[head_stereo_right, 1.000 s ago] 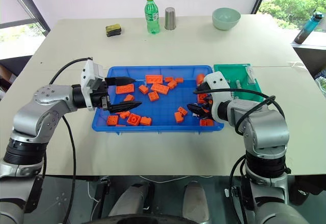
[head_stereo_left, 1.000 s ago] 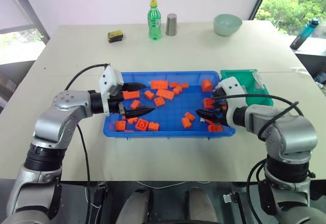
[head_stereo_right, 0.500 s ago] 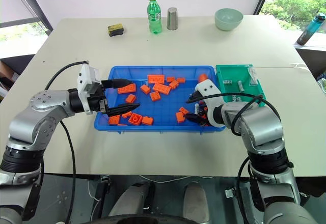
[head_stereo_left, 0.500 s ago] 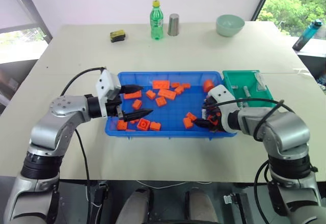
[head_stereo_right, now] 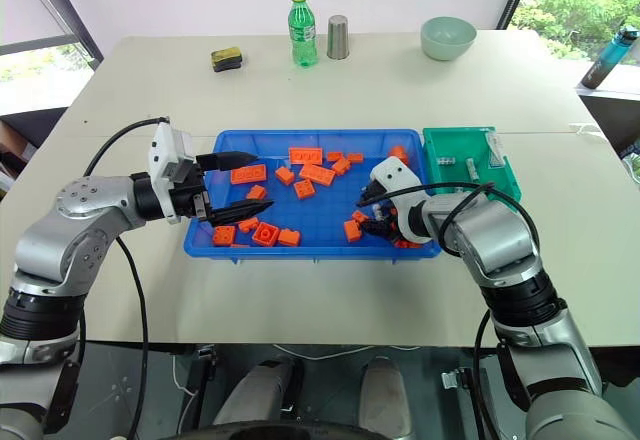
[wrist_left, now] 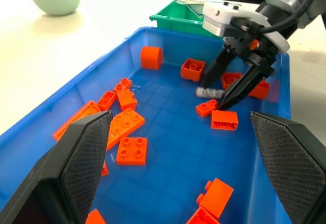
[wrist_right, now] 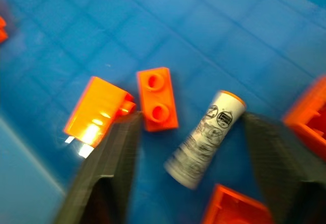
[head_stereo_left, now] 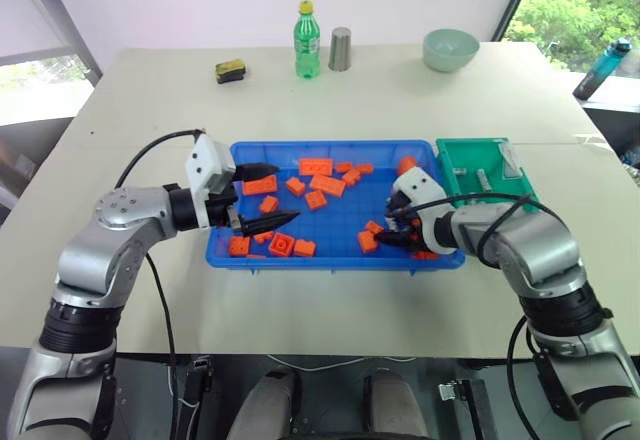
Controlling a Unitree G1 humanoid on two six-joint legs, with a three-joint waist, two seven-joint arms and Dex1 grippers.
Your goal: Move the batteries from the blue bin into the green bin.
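The blue bin (head_stereo_left: 330, 250) sits in the middle of the table (head_stereo_left: 150, 100), and everything else is easiest placed from it. The right gripper (wrist_left: 227, 89) reaches down into the bin's end nearest the green bin (head_stereo_left: 460, 152). Its two black fingers (wrist_right: 109, 168) stand apart, one on each side of a single battery (wrist_right: 204, 138) that lies flat on the bin floor. The gap between them is wider than the battery, and I cannot see either finger pressing on it, so nothing is pinched. A small orange brick (wrist_right: 158, 99) lies just beside the battery, and more orange bricks (head_stereo_left: 318, 186) are scattered over the rest of the bin floor.

The left gripper (head_stereo_left: 268, 195) hangs over the opposite end of the blue bin, above the bricks. Its fingers are spread wide and hold nothing.

The green bin stands against the blue bin's far short wall, beyond the right gripper, with a couple of batteries (head_stereo_right: 458, 165) already lying in it. Behind the blue bin, well apart from it, stand a green bottle (head_stereo_left: 305, 26), a metal cup (head_stereo_left: 341, 49) and a pale bowl (head_stereo_left: 448, 49).
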